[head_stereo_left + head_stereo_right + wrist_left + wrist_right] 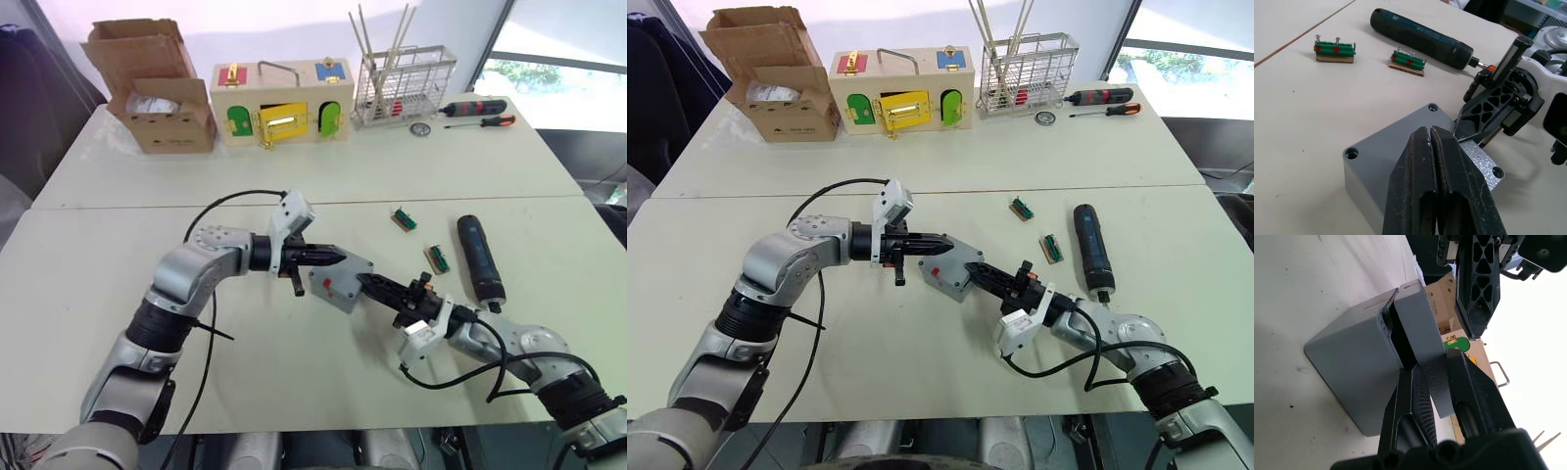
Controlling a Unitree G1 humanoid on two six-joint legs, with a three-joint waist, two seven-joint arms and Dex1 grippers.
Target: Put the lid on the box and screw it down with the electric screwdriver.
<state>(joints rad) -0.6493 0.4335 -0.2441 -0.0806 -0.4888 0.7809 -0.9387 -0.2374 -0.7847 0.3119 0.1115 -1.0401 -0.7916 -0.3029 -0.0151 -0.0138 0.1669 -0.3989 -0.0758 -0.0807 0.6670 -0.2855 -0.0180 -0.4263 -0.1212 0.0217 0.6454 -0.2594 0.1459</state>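
Lid (pixel 1422 316) and box (pixel 1354 374) are not yet mated: in the right wrist view the lid stands tilted against the box's open top, one edge touching near the rim and a dark wedge of gap showing between them. The right gripper (pixel 1431 369) is clamped on the lid's edge, one finger on each face, which looks like the way to steer the cover square over the corner posts while it is lowered. The left gripper (pixel 1431 134) comes in from the other side with its fingers pressed together, holding nothing; its tip rests on or just above the lid's upper face — probably to push the cover flat, or to steady the box so it does not slide on the table (pixel 294 382).

From the head camera the two grippers meet nose to nose over the grey assembly near the middle of the table. The electric screwdriver (pixel 479 258) lies flat on the table on the robot's right, near the box but apart from it, untouched, its bit end pointing back toward the robot. That spot leaves it within easy reach of the right arm once the lid is seated. Two small green terminal blocks (pixel 1334 49) lie between the screwdriver and the box.

Seating comes first; screwing has not begun.
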